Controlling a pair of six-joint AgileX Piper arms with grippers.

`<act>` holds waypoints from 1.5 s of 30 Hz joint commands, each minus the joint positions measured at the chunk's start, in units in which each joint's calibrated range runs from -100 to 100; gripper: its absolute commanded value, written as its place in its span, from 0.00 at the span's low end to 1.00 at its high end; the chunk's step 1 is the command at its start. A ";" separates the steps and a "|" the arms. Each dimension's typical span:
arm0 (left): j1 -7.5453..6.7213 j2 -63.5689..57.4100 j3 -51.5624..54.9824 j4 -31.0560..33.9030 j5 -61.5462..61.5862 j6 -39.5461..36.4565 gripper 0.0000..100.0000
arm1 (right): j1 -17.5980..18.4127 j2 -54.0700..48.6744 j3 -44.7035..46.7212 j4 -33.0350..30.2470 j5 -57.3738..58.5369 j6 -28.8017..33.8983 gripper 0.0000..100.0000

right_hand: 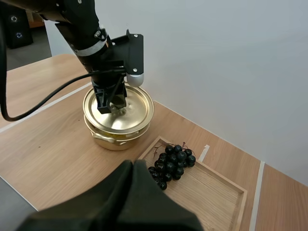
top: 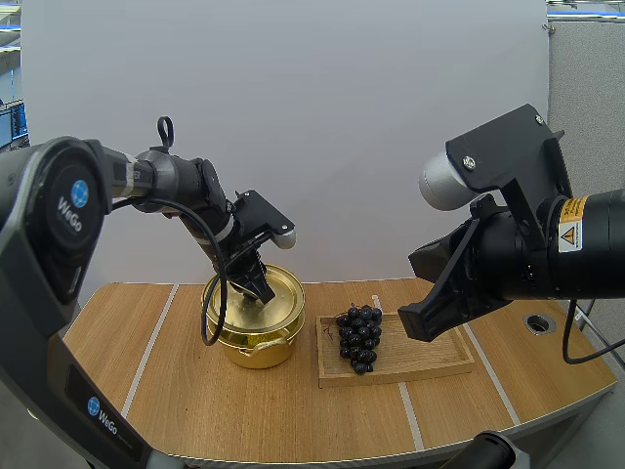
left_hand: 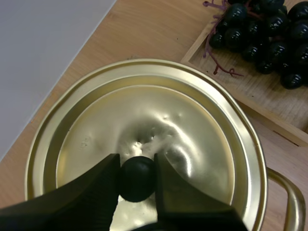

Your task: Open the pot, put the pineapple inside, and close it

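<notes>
My left hand (left_hand: 137, 168) is low over the gold lid (left_hand: 192, 125). Its two black fingers (left_hand: 91, 192) press against either side of the round black knob (left_hand: 137, 180) at the lid's centre. The lid is held tilted above the pot, and one pot handle (left_hand: 291, 192) shows beside it. Near the lid, a wooden tray (left_hand: 269, 113) on the worktop (left_hand: 144, 29) carries dark grapes (left_hand: 262, 29).

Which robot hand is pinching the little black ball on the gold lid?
The left gripper: its fingers pinch the black knob on the pot's lid. The right gripper is shut on nothing, near the wooden tray.
</notes>
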 commanded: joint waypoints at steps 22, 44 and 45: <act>-0.09 6.03 0.17 -2.19 1.03 1.74 0.00 | -0.19 -0.50 0.19 -0.28 0.00 -0.28 0.00; -0.09 -3.87 -3.85 -2.56 14.82 1.04 1.00 | -0.19 -0.50 0.19 -0.28 0.00 -0.28 0.00; -0.09 -5.89 -4.98 -2.56 15.84 0.73 1.00 | -0.19 -0.50 0.19 -0.28 0.00 -0.28 0.00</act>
